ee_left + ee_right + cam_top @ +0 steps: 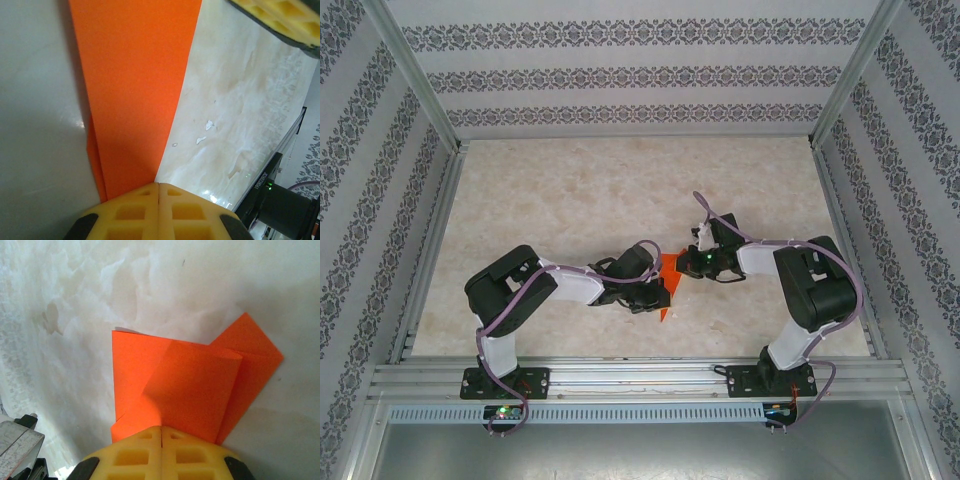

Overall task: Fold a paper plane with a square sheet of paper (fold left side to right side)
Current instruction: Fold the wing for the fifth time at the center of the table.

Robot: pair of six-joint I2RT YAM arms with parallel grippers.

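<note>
The square sheet of paper [670, 272], partly folded, lies at centre frame on the worktop [580, 200]. Its visible strip runs top to bottom, tapering downward, and is largely hidden by the left hand [655, 295] and right hand [688, 265]. Both are clenched, tips at the paper; pinching or pressing cannot be told. Open worktop lies above.
</note>
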